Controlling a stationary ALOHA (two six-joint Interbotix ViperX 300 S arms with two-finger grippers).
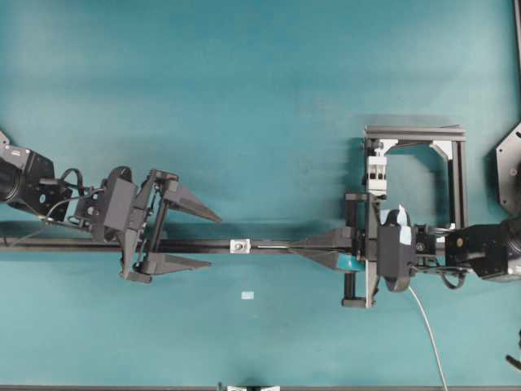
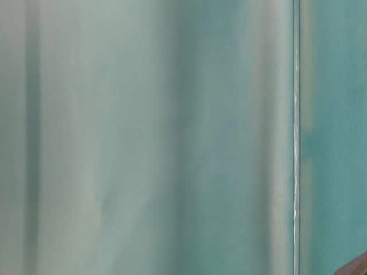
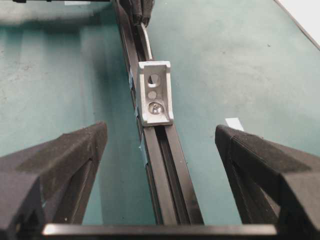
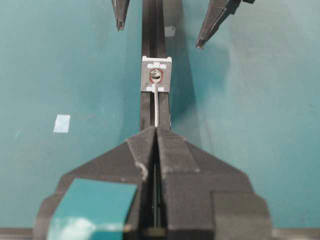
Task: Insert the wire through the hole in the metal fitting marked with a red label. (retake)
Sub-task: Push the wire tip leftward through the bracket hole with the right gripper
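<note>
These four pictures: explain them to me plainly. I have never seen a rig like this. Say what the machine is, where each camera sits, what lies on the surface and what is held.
Two robot arms face each other over a teal table. The overhead view looks straight down. The table-level view shows only blurred teal. The other two views come from cameras on the arms' wrists.

A black rail runs across the table, with a small metal fitting fixed on it. The right gripper is shut on the wire, a thin pale strand whose tip meets the red-ringed hole. How far it has gone in I cannot tell. The left gripper is open, one finger on each side of the rail, holding nothing.

Also there: a black frame and pale tape squares.
</note>
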